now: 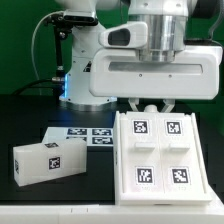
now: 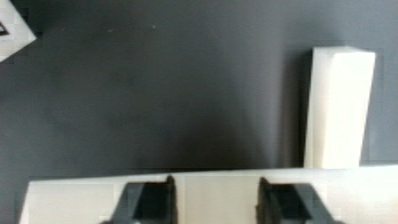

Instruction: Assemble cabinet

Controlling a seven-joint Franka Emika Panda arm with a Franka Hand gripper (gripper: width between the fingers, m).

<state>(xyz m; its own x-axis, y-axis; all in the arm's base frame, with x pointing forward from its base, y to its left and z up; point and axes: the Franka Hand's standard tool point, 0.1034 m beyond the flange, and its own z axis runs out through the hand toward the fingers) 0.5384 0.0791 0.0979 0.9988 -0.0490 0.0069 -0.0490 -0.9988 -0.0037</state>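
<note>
Hanging the gripper (image 1: 150, 109) straight down from the arm (image 1: 150, 40), right over the top edge of the cabinet (image 1: 165, 150). Holding the two black fingers (image 2: 146, 200) apart, with a wide gap showing between them in the wrist view. Showing white surface in that gap and on the outer side of each finger. Not telling from either view whether the fingers are touching that surface or only hovering above it; gripping nothing that can be made out.

Finding the cabinet standing upright on the black bench (image 1: 30, 115), directly beneath the gripper. Showing four square black-and-white tags on its face toward the exterior camera, set two by two, each inside its own raised frame.

Spotting the marker board (image 1: 88, 134) lying flat on the bench near the gripper, toward the exterior view's left, just beside the cabinet. Spotting a smaller white block (image 1: 45, 158) with one tag on its side, well apart from the gripper, beyond the marker board on that same side.

Catching, in the wrist view, a long white bar (image 2: 338, 105) running away from the fingers across the dark bench; not telling whether it is joined to the cabinet.
</note>
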